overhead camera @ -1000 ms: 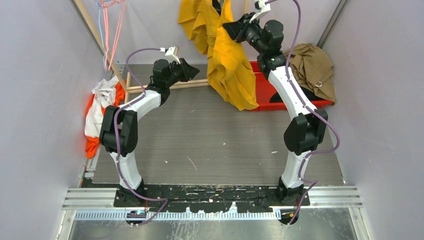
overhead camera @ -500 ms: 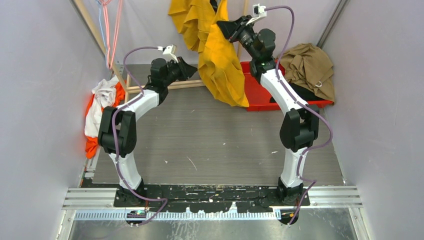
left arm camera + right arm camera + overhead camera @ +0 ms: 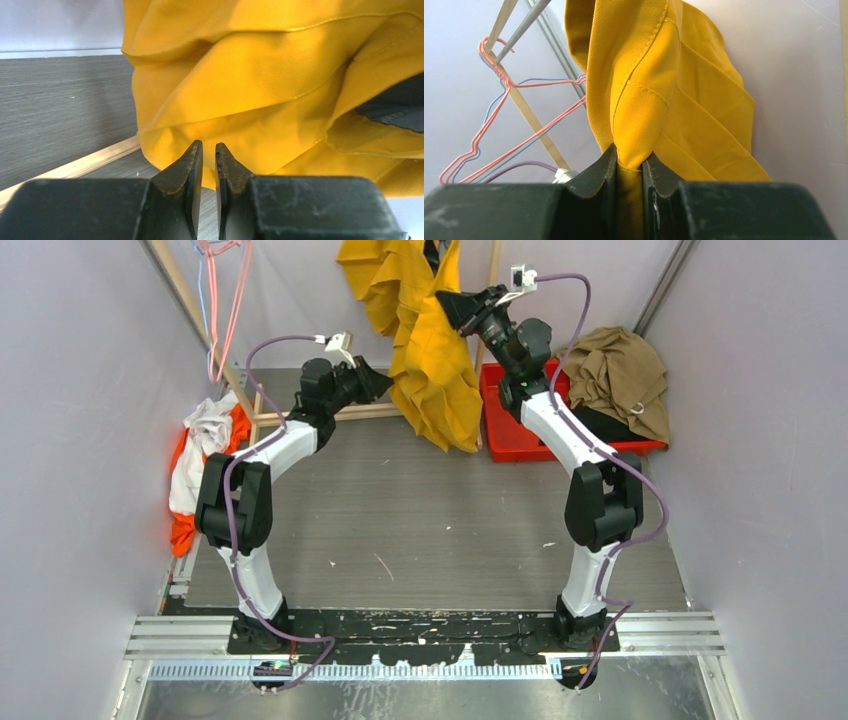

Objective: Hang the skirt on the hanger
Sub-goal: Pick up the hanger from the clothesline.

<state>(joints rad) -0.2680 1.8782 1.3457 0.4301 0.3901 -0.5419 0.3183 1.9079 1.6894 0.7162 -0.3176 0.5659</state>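
Over the last second the right gripper [image 3: 447,302] has stayed nearly in place, holding the yellow skirt [image 3: 430,350] beside the red bin [image 3: 505,430]. Its fingers pinch a fold of the skirt's stitched edge, with the cloth rising at 12 o'clock from them. The left gripper [image 3: 209,145] is nearly closed on nothing. The skirt hangs just past its tips at 12 o'clock.

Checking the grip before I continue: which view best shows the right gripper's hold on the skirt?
Right wrist: a skirt fold sits pinched in the right gripper. Top shows it hanging, pinch hidden; left wrist shows only folds.
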